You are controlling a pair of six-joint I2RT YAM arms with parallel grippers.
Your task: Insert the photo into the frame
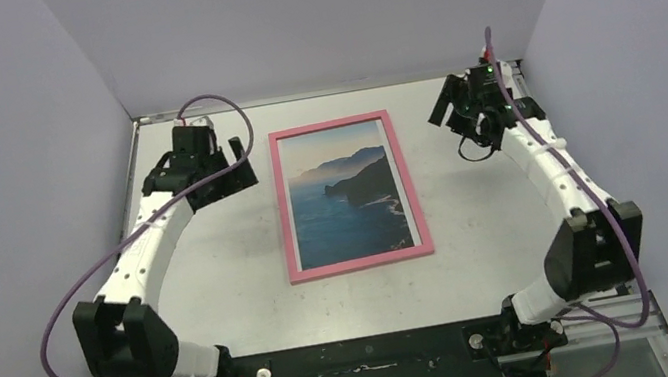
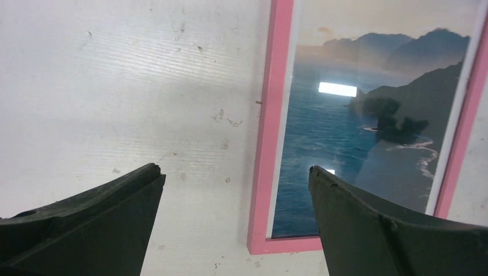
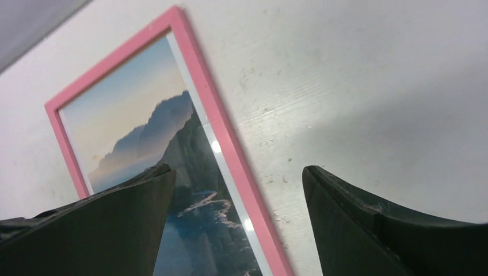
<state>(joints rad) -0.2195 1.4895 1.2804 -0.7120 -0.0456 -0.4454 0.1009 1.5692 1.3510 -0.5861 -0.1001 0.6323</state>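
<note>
Blue-sea, dark-mountain photo (image 1: 349,201) lies in the pink frame (image 1: 282,207); left gripper (image 2: 233,168) and right gripper (image 3: 239,169) both released.

Frame (image 1: 363,266): pink face, thin white inner edge. Photo (image 1: 346,212): deep blue sea, dark blue-grey mountains, white surf line, sky pale peach fading into hazy blue. Bright white glare patch on it ahead of the left fingers (image 2: 86,230); small white glints between the right fingers (image 3: 374,230). Table (image 1: 226,297): off-white, fine ribbed grain, dark specks between both finger pairs. Fingers matte black. Arms (image 1: 141,244) white, black joints. Cables (image 1: 43,346) purple. Walls (image 1: 0,150) pale lavender.
</note>
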